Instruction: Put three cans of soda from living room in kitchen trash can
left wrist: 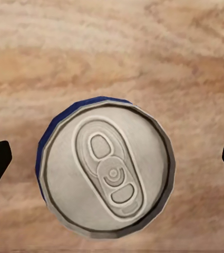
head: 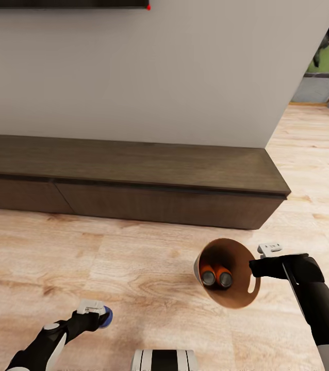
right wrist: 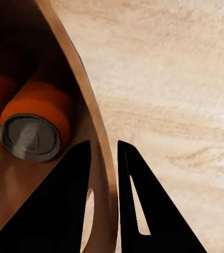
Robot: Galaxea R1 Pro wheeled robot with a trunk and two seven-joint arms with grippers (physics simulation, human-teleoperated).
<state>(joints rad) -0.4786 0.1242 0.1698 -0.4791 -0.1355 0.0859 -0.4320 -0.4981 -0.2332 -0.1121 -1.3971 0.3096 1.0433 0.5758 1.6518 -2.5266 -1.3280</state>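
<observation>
Holding the tash can (head: 234, 288) by its rim, my right gripper (head: 261, 267) has its fingers pinched on the copper wall, one inside and one outside, with the bucket tipped toward me above the wood floor (head: 133, 268). Two orange cans (head: 215, 275) lie side by side inside it. My left gripper (head: 98, 313) is clamped on the blue can (left wrist: 106, 168), near the low dark cabinet (head: 133, 180).

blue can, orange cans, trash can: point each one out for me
blue can (left wrist: 106, 168), left wrist view, silvery top
orange cans (head: 215, 276), head view, between their two ends
trash can (head: 242, 298), head view, lower rim wall
</observation>
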